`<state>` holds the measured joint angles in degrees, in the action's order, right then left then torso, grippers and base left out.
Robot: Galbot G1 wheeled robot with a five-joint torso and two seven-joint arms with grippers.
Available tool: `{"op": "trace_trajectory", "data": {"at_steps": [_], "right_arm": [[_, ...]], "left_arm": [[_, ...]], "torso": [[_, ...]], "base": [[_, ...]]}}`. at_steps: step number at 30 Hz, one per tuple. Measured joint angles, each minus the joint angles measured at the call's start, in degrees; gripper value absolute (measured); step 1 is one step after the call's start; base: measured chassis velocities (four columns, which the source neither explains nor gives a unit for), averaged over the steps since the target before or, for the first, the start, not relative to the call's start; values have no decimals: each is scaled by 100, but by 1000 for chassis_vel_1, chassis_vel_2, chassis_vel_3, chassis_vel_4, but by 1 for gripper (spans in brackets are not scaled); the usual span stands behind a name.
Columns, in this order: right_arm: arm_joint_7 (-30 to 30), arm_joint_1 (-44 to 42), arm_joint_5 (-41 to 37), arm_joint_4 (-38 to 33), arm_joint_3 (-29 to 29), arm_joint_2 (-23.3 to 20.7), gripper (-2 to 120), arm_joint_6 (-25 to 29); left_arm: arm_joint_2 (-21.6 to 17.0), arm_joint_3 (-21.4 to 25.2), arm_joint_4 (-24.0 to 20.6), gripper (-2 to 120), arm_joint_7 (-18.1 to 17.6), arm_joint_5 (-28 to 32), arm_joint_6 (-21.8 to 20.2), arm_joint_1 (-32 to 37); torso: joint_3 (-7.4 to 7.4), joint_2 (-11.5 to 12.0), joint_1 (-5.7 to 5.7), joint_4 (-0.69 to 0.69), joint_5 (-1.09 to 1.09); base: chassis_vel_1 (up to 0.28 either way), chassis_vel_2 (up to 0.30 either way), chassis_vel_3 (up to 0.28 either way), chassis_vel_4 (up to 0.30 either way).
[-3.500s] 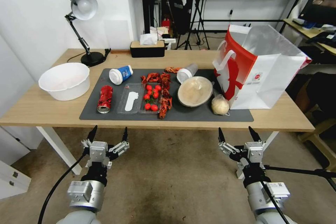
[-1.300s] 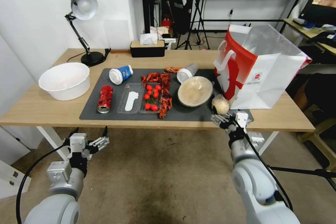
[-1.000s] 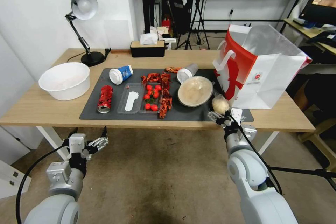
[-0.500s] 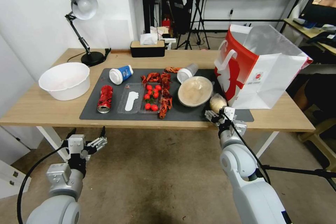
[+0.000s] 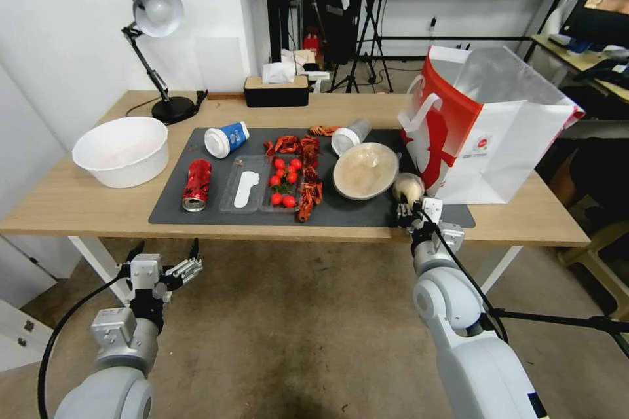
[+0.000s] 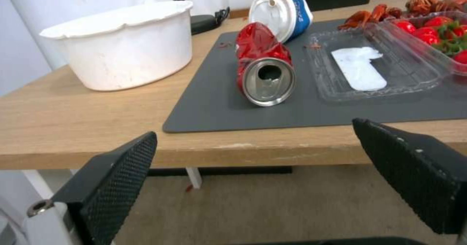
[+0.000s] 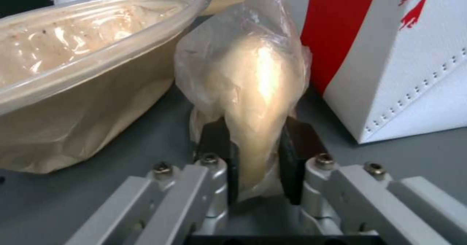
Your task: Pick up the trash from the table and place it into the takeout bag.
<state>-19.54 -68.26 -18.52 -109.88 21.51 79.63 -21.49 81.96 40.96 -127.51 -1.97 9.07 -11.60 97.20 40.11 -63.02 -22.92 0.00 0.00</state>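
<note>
- My right gripper (image 5: 407, 208) is at the near edge of the table (image 5: 78, 200), and its 2 fingers (image 7: 221, 154) are pressed on the ball (image 5: 407, 187) from both sides.
- In the right wrist view the ball (image 7: 248, 92) is wrapped in thin clear plastic, and it is squeezed narrow between the black pads.
- The ball sits on the near right part of the mat (image 5: 367, 213), between the bowl (image 5: 364, 170) and the bag (image 5: 488, 127).
- The bowl (image 7: 73, 73) is just beside the ball on one side, and the red panel of the bag (image 7: 384, 55) is just beside it on the other side, so the place around my fingers is narrow.
- The bag stands upright on the right end of the table, with its mouth open to the top.
- My left gripper (image 5: 164, 260) is held level a little above the height of the table top on the left, in front of the table, with its fingers (image 6: 112, 175) wide apart and nothing between them.
- From my left wrist I see the can (image 6: 262, 68) lying on its side on the mat, its opening turned to me.
- The paper cup (image 6: 282, 13) lies on its side just behind the can.
- A white bowl (image 6: 126, 44) stands on bare wood beside the mat.
- A clear tray (image 6: 384, 62) with tomatoes (image 5: 283, 182) lies on the other side of the can.
- The plastic cup (image 5: 350, 135) lies on its side behind the bowl.
</note>
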Motion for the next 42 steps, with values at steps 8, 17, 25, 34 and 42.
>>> {"op": "trace_trajectory", "data": {"at_steps": [8, 17, 25, 34, 42], "right_arm": [[40, -57, 10, -86, 14, -6, 6, 15], [293, -670, 181, -1082, -15, -182, 6, 24], [562, -1056, -241, -2465, 102, -648, 6, 8], [-10, -37, -1653, -2421, 230, -1539, 6, 625], [-815, 1420, -2952, -1884, 377, -2404, 6, 618]], "left_arm": [[2, -2, 30, 100, 5, -13, 57, 7], [21, -8, 36, 100, 7, -21, 65, -3], [41, -25, 62, 100, 7, -37, 103, -6], [80, -71, 1, 100, 13, -126, 118, 30], [142, -83, -31, 100, 20, -210, 147, 82]], "torso": [[0, 0, 0, 0, 0], [0, 0, 0, 0, 2], [0, -2, 1, -1, 0], [0, -1, 0, -1, 2], [0, 0, -1, 2, 1]], "base": [[0, 0, 0, 0], [0, 0, 0, 0], [0, 0, 0, 0], [0, 0, 0, 0], [0, 0, 0, 0]]}}
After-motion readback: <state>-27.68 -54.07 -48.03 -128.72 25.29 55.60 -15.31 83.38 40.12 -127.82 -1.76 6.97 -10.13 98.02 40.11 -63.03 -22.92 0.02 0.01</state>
